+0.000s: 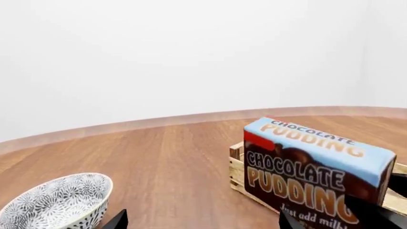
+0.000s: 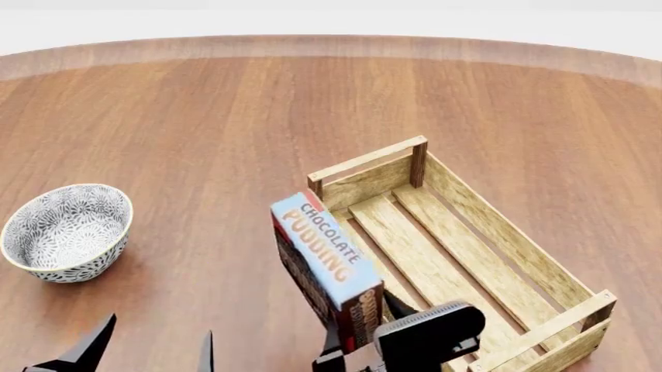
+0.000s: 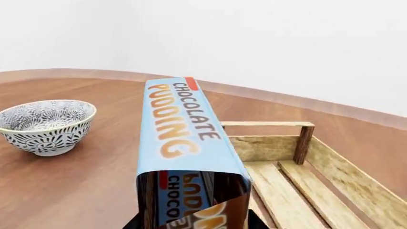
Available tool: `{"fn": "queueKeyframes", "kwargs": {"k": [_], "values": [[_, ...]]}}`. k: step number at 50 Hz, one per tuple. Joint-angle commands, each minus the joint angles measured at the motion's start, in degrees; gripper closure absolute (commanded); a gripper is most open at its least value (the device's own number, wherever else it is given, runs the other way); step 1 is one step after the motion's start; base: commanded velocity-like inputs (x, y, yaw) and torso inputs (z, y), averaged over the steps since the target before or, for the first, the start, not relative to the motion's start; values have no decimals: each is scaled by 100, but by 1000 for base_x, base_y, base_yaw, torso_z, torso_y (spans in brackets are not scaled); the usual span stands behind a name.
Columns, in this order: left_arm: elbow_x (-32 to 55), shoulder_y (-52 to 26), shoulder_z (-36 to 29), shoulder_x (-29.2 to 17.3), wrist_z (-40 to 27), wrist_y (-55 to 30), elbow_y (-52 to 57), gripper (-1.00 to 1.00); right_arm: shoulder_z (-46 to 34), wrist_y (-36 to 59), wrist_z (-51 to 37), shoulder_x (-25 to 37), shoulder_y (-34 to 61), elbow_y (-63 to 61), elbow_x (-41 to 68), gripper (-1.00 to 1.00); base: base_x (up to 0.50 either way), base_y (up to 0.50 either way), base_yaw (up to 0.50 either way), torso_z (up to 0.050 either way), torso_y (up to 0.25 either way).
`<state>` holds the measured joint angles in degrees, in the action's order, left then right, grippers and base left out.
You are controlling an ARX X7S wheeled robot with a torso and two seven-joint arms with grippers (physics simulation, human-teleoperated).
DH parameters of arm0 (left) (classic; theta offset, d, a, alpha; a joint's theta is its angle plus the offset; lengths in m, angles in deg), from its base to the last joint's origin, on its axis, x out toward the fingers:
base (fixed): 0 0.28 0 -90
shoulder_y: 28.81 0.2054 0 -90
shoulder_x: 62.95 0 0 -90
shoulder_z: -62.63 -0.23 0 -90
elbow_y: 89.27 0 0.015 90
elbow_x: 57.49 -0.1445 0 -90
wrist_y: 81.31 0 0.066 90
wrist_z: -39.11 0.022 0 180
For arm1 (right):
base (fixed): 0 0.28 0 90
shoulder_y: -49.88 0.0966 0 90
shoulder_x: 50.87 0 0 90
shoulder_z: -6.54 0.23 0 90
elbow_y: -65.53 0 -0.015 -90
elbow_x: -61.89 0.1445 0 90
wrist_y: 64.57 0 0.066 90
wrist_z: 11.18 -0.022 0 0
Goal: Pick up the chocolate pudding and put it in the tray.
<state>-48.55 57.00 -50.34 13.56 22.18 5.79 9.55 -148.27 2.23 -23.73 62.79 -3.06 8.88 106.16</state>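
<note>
Left wrist view: the chocolate pudding (image 1: 315,169), held above the table (image 1: 165,157) at the near wall of the tray (image 1: 237,167); its blue edge and brown face both read "CHOCOLATE PUDDING", with "Just add milk" partly readable below. A patterned bowl (image 1: 57,202) stands well apart. Two dark fingertips (image 1: 116,220) of the left gripper (image 1: 200,222) stand spread, holding nothing.

Head view: the carton (image 2: 325,263) is pinched at its lower end by the right gripper (image 2: 357,349), tilted, over the tray's (image 2: 497,225) left wall. The bowl (image 2: 67,231) sits to the left, apart from the tray. The left gripper (image 2: 145,349) is empty, its fingers apart.

Right wrist view: the blue edge (image 3: 184,129) reads "CHOCOLATE PUDDING"; the end flap shows fragments of the same words. The bowl (image 3: 45,125) and tray (image 3: 305,162) lie on either side beyond.
</note>
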Motion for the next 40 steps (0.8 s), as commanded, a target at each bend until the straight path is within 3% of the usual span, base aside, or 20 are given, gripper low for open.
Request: {"fn": "queueKeyframes", "kwargs": {"k": [1,20,40], "values": [[28,3,-26,-28,-25,13,-10,-100,194,209,-481,432,63,-409,-84,100,0,0,0,0,0],[76,48,-63,-36,-63,182,-152,-100,545,26,-781,607,-103,-175,141,100,0,0,0,0,0],[109,-8,-121,-45,-97,180,-220,-100,920,-258,-389,115,21,1321,445,100,0,0,0,0,0]]}}
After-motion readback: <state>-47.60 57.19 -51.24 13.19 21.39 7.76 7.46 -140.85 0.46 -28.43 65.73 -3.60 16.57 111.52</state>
